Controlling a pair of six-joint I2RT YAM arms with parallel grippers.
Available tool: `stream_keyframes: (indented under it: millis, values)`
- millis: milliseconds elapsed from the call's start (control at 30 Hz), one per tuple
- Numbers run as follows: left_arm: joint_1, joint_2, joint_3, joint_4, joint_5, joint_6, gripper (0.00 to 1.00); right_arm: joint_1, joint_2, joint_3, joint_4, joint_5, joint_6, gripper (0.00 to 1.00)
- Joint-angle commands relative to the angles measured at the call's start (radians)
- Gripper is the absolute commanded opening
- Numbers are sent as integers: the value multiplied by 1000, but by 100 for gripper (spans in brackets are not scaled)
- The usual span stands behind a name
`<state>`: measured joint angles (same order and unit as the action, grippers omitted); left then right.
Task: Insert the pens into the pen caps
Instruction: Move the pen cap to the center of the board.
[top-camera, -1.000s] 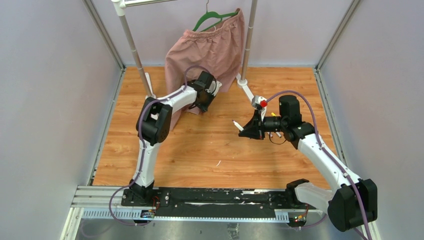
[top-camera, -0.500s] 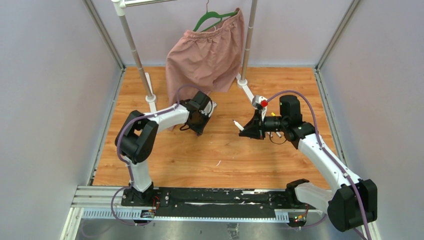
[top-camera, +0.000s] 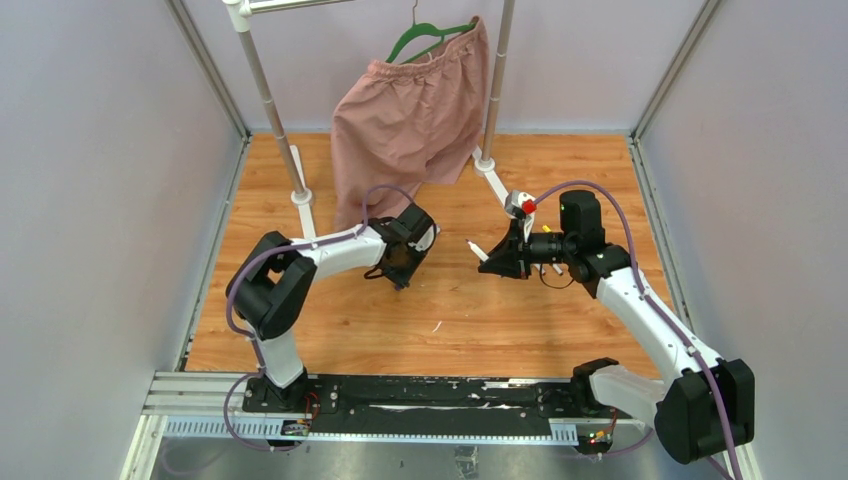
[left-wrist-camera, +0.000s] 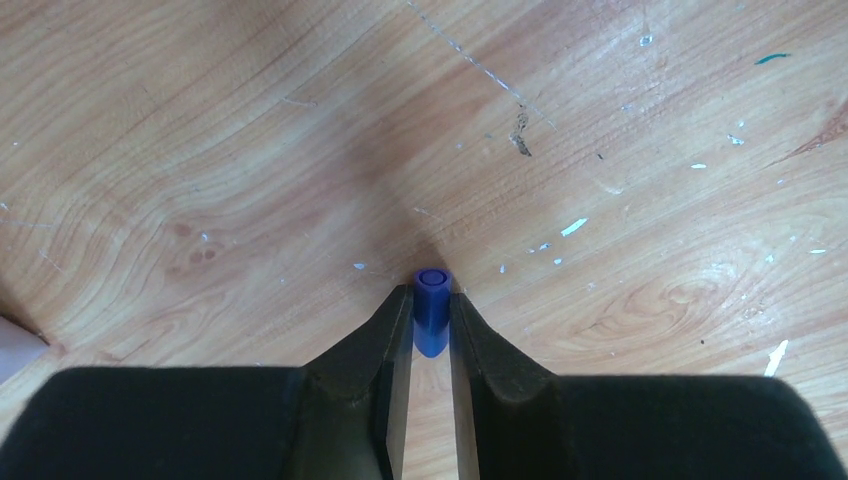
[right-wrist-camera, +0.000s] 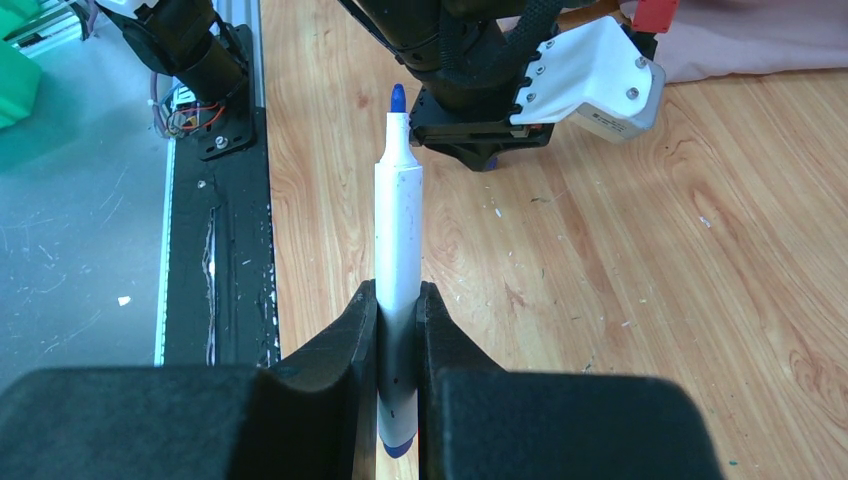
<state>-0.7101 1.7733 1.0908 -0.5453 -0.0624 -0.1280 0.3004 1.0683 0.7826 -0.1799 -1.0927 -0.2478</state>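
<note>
With left fingers (left-wrist-camera: 385, 335) closed on it, pinches a short blue plastic pen cap (left-wrist-camera: 431, 312) at the tips, open end facing outward, close over the wooden bench (left-wrist-camera: 250, 150). With right fingers (right-wrist-camera: 352, 335) clamped on its barrel, holds a white blue-tipped marker pen (right-wrist-camera: 398, 230) above the bench, nib toward the left arm (right-wrist-camera: 470, 60).

No legible text, label, brand, number or sign appears in any view. The white barrel of the pen (right-wrist-camera: 398, 240) shows only faint specks, no readable print. The blue cap (left-wrist-camera: 431, 310) is unmarked.
</note>
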Motion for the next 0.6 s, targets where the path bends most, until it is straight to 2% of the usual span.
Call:
stream_keyframes:
  millis: [0,400,433,567]
  values:
    - [-3,96,9,-105,-30,6,24,-15,-22,32,-12,-21,-7,0]
    - [-3,193,46,-170,-23,34,24,-17,-29,33,-11,-29,-4,0]
    - [-3,196,48,-170,-23,36,23,-18,-30,33,-12,-29,-4,0]
    - [-3,182,66,-168,-54,33,7,-18,-33,32,-11,-36,-5,0]
